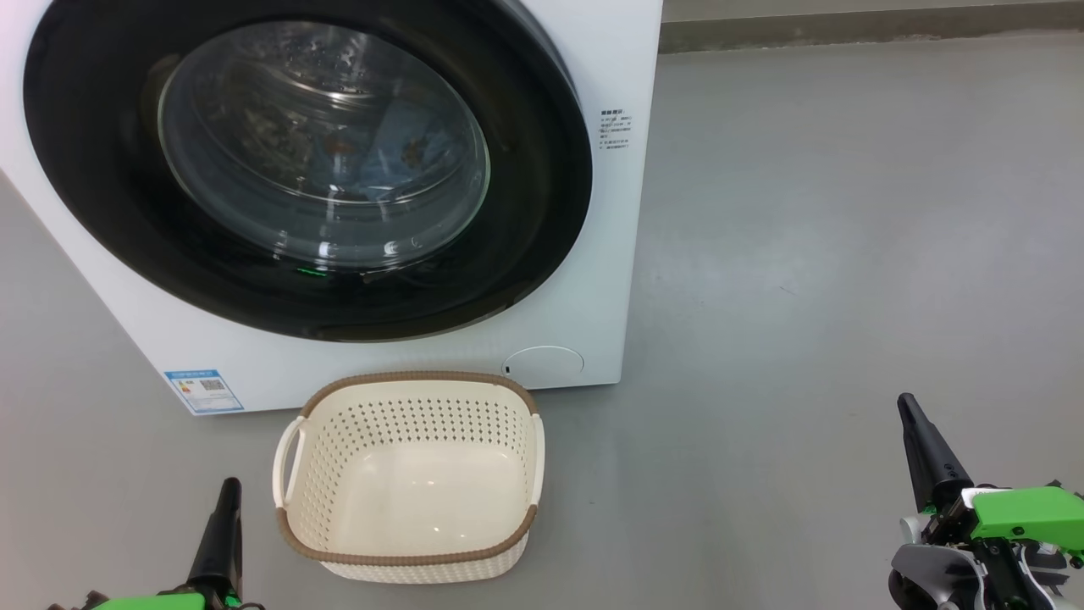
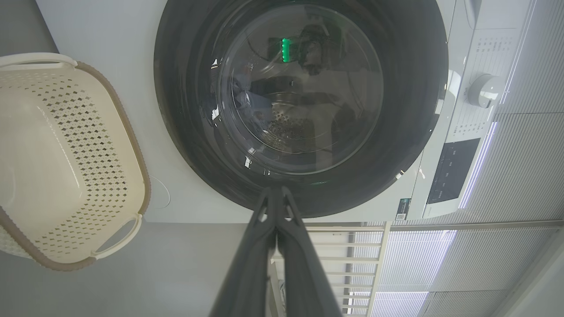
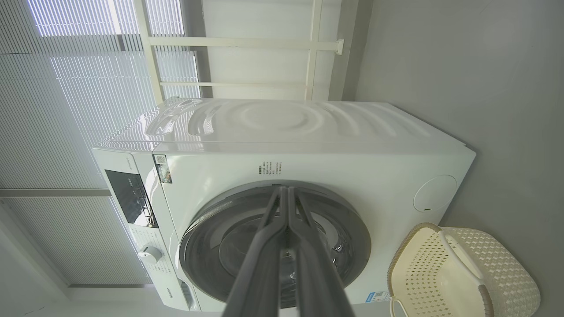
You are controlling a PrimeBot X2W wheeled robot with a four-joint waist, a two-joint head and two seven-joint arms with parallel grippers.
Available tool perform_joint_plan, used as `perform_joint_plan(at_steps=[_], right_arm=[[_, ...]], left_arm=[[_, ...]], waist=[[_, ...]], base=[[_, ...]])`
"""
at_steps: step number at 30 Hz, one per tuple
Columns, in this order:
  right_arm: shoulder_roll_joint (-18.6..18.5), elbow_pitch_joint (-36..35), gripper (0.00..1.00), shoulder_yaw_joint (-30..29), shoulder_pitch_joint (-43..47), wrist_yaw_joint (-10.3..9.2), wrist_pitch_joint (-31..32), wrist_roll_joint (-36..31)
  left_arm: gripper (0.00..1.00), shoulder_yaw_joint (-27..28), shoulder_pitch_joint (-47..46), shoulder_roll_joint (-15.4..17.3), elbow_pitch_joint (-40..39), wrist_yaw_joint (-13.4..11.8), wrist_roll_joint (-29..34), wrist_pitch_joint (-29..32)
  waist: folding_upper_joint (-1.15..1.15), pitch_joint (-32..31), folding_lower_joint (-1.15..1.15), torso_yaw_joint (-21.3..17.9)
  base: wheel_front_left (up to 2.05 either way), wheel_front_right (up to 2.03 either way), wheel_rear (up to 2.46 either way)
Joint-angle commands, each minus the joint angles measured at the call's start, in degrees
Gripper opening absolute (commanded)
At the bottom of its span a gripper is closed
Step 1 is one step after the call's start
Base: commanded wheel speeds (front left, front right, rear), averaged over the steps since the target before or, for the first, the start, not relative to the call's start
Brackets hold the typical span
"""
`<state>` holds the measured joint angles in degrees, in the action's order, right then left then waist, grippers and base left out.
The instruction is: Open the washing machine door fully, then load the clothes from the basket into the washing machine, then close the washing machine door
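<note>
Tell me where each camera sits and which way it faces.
Head: high on the robot, looking forward and down at the closed washer door and empty basket; left fingers and right fingers at the bottom corners.
Left wrist: on the left arm, rolled sideways, facing the door squarely; own shut fingers at bottom centre.
Right wrist: on the right arm, rolled sideways, facing the washer, front and side; own shut fingers likewise.
Shared: door and basket.
</note>
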<state>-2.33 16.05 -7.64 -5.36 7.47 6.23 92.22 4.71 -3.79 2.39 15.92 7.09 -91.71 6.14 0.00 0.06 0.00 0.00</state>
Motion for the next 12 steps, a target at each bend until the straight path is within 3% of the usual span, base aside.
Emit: perform_joint_plan(at_steps=[1, 12], right_arm=[[-0.5, -1.7, 0.00, 1.0, -1.2, 0.02, 0.3, -0.1], [-0.5, -1.7, 0.00, 1.0, -1.2, 0.02, 0.3, -0.1]], left_arm=[[0.00, 1.9, -2.7, 0.5, -1.6, 0.4, -0.4, 0.4], [0.00, 1.9, -2.7, 0.5, -1.6, 0.4, -0.4, 0.4]], waist=[[0.00, 0.0, 0.00, 0.0], [0.00, 0.0, 0.00, 0.0]], base=[[0.00, 0.00, 0.00], [0.00, 0.00, 0.00]])
